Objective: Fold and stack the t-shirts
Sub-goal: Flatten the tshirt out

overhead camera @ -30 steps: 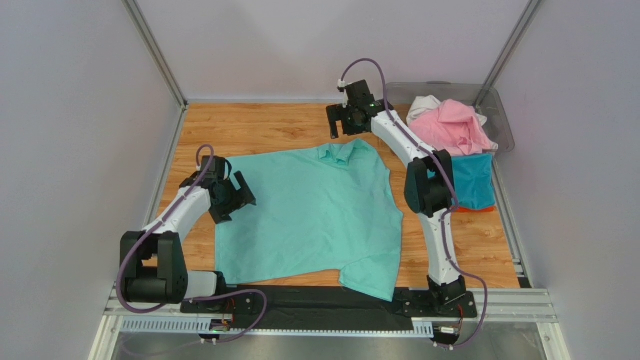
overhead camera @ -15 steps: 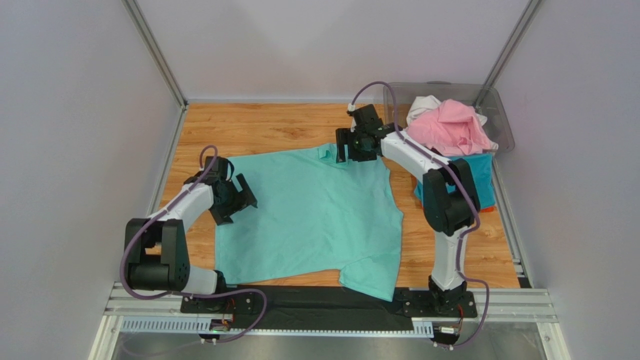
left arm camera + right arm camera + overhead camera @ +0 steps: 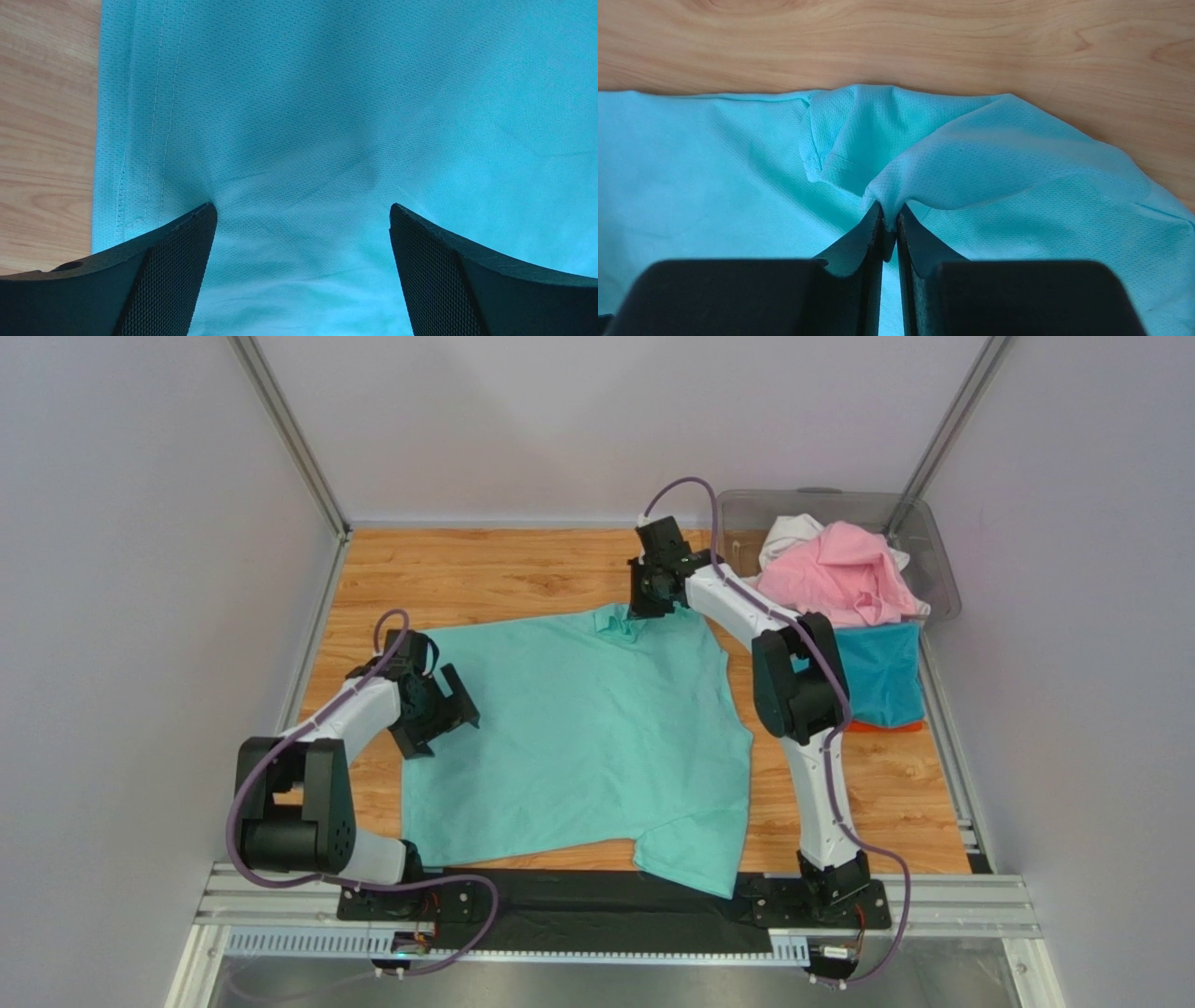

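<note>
Mint green t-shirt (image 3: 589,742) lies spread flat mid-desk (image 3: 477,574): R pincer (image 3: 889,222) is clamped on a fabric pinch nr the far edge, prob. to lift for a fold, while L pincer (image 3: 302,210) hangs apart over the shirt's left edge, gripping nothing.

You see a bench (image 3: 491,574) with a top of light brown wood, and darker wavy lines run along it. Three plain walls stand round it: a left wall (image 3: 140,546), a back wall (image 3: 617,420) and a right wall (image 3: 1080,616). All three are pale grey with a hint of purple. A thin metal post runs up each back corner, a left post (image 3: 288,434) and a right post (image 3: 954,420). Along the near edge of the bench you find a silver metal rail (image 3: 968,903) with a black strip (image 3: 561,896) beside it. A clear grey bin (image 3: 940,560) sits in the back right corner. The light is soft and even, and the shadows are faint.
</note>
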### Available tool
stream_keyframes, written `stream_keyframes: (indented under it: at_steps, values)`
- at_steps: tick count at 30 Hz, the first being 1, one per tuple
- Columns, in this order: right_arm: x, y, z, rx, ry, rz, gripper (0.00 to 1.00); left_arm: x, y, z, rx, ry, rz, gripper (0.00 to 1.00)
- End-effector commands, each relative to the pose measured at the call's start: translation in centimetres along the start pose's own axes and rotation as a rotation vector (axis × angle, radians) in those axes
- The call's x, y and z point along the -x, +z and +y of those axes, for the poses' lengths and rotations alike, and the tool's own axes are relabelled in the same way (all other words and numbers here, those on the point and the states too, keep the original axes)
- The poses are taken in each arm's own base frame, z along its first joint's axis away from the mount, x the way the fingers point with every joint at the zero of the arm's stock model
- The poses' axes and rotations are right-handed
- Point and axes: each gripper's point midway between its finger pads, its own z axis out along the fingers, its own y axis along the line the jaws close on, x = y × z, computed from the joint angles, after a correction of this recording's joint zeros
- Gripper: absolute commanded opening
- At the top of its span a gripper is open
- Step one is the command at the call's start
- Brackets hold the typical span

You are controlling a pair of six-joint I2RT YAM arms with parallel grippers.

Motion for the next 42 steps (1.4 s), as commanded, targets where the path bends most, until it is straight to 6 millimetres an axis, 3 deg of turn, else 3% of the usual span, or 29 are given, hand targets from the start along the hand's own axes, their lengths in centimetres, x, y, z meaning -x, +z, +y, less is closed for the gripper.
stream_keyframes:
  at_steps: [1,7,10,11,15,16,17,19,21,22,24,27,28,30,31,32,33,34,35,36,38,39,42]
  values:
    - [3.8,-0.9,0.8,0.02,0.094,-0.092,0.11,0.2,0.5,0.8,0.035,0.02,-0.011,1.0]
    - [8.7,-0.8,-0.7,0.095,0.394,-0.211,0.02,-0.2,0.8,1.1,0.042,0.024,0.001,1.0]
    - [11.7,-0.2,-3.0,0.143,0.578,-0.274,0.0,-0.5,1.0,1.4,0.049,0.027,0.007,1.0]
    - [12.0,0.6,-3.5,0.153,0.656,-0.267,0.06,-0.5,1.0,1.4,0.05,0.027,0.009,1.0]
    - [14.3,0.4,-4.4,0.184,0.757,-0.316,0.23,-0.6,1.0,1.4,0.044,0.035,0.009,1.0]
    - [14.9,-0.1,-4.2,0.202,0.746,-0.325,0.39,-0.5,0.9,1.3,0.041,0.038,0.006,1.0]
    - [15.1,-0.5,-3.6,0.229,0.722,-0.318,0.46,-0.5,0.8,1.3,0.038,0.04,0.002,1.0]
    - [15.2,-1.2,-2.8,0.25,0.638,-0.318,0.71,-0.2,0.4,0.8,0.017,0.039,-0.012,1.0]
    - [15.4,-3.2,-1.9,0.283,0.578,-0.32,0.83,0.2,-0.2,0.3,-0.008,0.04,-0.031,1.0]
    - [15.2,-4.4,-1.7,0.287,0.519,-0.327,1.0,0.6,-0.5,0.0,-0.018,0.041,-0.041,1.0]
    - [14.8,-5.8,-1.3,0.289,0.455,-0.325,1.0,1.1,-1.4,-0.6,-0.044,0.039,-0.068,1.0]
    - [12.8,-8.0,-1.1,0.255,0.332,-0.303,1.0,2.3,-2.5,-1.1,-0.059,0.038,-0.114,1.0]
    - [12.5,-9.8,-0.3,0.257,0.251,-0.315,1.0,2.8,-2.9,-1.4,-0.062,0.036,-0.127,1.0]
    - [9.5,-9.8,-0.1,0.204,0.197,-0.264,1.0,3.2,-3.4,-1.5,-0.055,0.034,-0.133,1.0]
    - [8.8,-11.5,0.1,0.179,0.172,-0.261,1.0,3.3,-3.5,-1.5,-0.051,0.031,-0.13,1.0]
    - [6.5,-10.9,-1.0,0.109,0.133,-0.227,1.0,3.2,-3.5,-1.5,-0.05,0.029,-0.124,1.0]
    - [5.2,-12.3,-0.2,0.088,0.101,-0.215,1.0,3.2,-3.5,-1.6,-0.05,0.025,-0.122,1.0]
    - [3.6,-12.4,-0.4,0.053,0.081,-0.192,1.0,3.2,-3.4,-1.6,-0.05,0.023,-0.121,1.0]
    - [1.0,-11.7,-2.0,-0.034,0.073,-0.151,1.0,3.1,-3.1,-1.5,-0.043,0.021,-0.116,1.0]
    - [-0.3,-12.5,-2.0,-0.081,0.07,-0.152,1.0,3.0,-2.9,-1.3,-0.035,0.019,-0.107,1.0]
    - [-3.2,-12.3,-2.2,-0.089,0.074,-0.103,1.0,2.8,-2.5,-1.3,-0.03,0.022,-0.093,1.0]
    - [-6.5,-11.4,-3.0,-0.106,0.078,-0.032,1.0,2.6,-2.0,-1.2,-0.025,0.028,-0.073,1.0]
    - [-10.5,-10.8,-4.4,-0.133,0.092,0.039,1.0,2.4,-0.9,-1.1,-0.008,0.036,-0.037,1.0]
